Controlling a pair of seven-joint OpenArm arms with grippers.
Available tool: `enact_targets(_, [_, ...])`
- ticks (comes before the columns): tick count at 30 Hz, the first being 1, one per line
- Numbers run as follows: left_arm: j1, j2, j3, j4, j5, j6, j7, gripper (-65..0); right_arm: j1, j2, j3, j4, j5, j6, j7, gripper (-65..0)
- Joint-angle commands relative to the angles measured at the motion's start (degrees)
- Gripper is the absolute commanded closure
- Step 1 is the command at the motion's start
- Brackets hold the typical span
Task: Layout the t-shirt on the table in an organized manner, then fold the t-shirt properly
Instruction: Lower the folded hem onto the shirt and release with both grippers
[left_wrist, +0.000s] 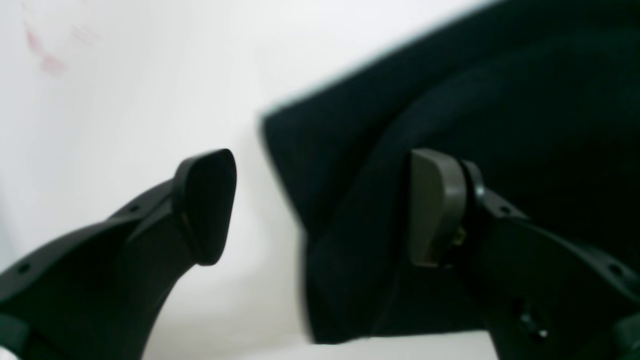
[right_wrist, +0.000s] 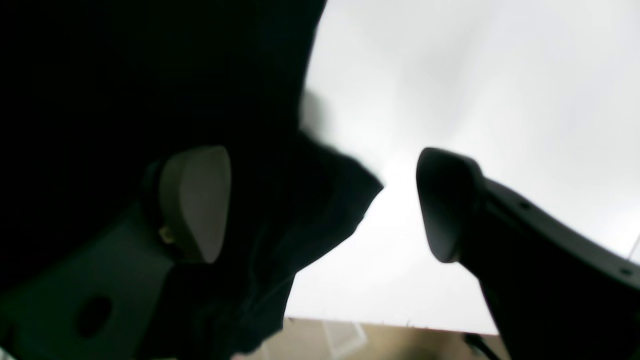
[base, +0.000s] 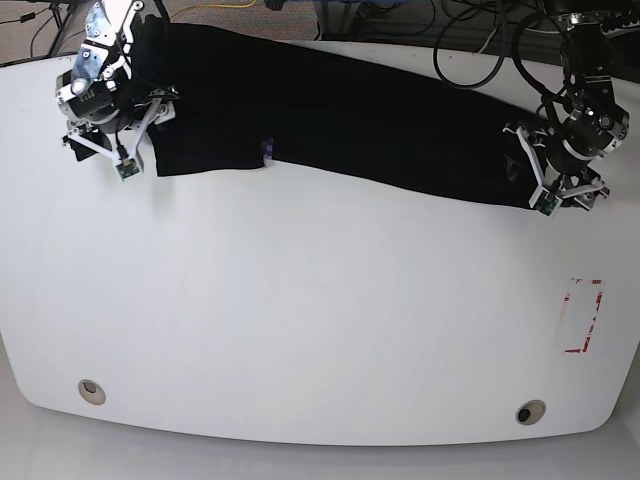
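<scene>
The t-shirt (base: 340, 115) lies as a long black band across the upper part of the base view, running from the upper left down toward the right edge of the table (base: 300, 330). It looks folded lengthwise — only plain black cloth faces up, apart from a small purple fleck at its lower edge left of centre.

One arm sits at each end of that band, which fits a two-handed fold or straightening of the strip. The left gripper (left_wrist: 320, 207) has its jaws spread wide, one pad over bare table and the other over the cloth, with a shirt corner between them but nothing pinched. The right gripper (right_wrist: 322, 205) is likewise wide apart and holds nothing (a dark fold hangs between its pads).

No print or lettering is readable; the red-and-white tape mark (base: 583, 316) at the right carries no legible text.
</scene>
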Motion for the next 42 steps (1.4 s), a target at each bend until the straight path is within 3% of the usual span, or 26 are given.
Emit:
enact_targets(1, [-1.27, 0.06, -1.28, 2.95, -1.07, 0.38, -1.02, -46.9, 1.50, 0.76, 2.35, 1.09, 4.28, -0.10, 0.24, -52.3])
enact_targets(8, [-4.00, 2.96, -3.13, 3.21, -3.01, 0.73, -1.02, -46.5, 1.77, 0.67, 3.93, -0.14, 19.84, -0.10, 0.24, -49.8])
enact_targets(10, [-3.91, 3.76, -3.13, 2.51, -3.01, 0.82, -1.02, -46.5, 0.89, 0.50, 3.93, -0.93, 22.57, -0.10, 0.15, -43.9])
enact_targets(12, [-3.65, 4.72, -3.13, 1.72, -3.01, 0.82, -1.02, -46.5, -0.78, -0.73, 3.84, -1.64, 24.06, -0.10, 0.15, -33.0])
enact_targets(17, [-3.12, 5.16, -3.57, -1.10, -1.42, 0.56, -1.02, -46.5, -3.24, -3.28, 3.84, -2.43, 20.02, -0.10, 0.24, -8.7])
enact_targets(18, [-2.77, 5.16, -3.57, -1.45, -1.34, 0.56, -1.02, -46.5, -3.59, -3.72, 3.84, -2.87, 18.61, -0.10, 0.24, -6.3])
enact_targets(24, [-0.57, 4.99, -3.65, -1.54, -1.42, 0.47, -1.02, -46.5, -4.30, -4.34, 3.49, -8.05, 11.32, -0.10, 3.05, -9.5])
enact_targets(29, [0.31, 4.90, -4.01, -1.98, -1.34, 0.47, -1.11, -46.5, -4.30, -3.99, 1.21, -14.03, 7.62, -0.10, 8.51, -10.1])
enact_targets(37, [0.13, 4.99, -4.80, -7.60, -1.34, 0.47, -1.11, -46.5, -1.92, -2.31, 0.86, -22.56, 3.14, -0.10, 16.94, -10.1])
enact_targets(42, [-1.62, 4.90, -4.80, -11.73, -1.42, 0.47, -1.37, -46.5, 1.86, 0.15, 0.86, -27.40, 1.73, -0.10, 17.47, -10.1])
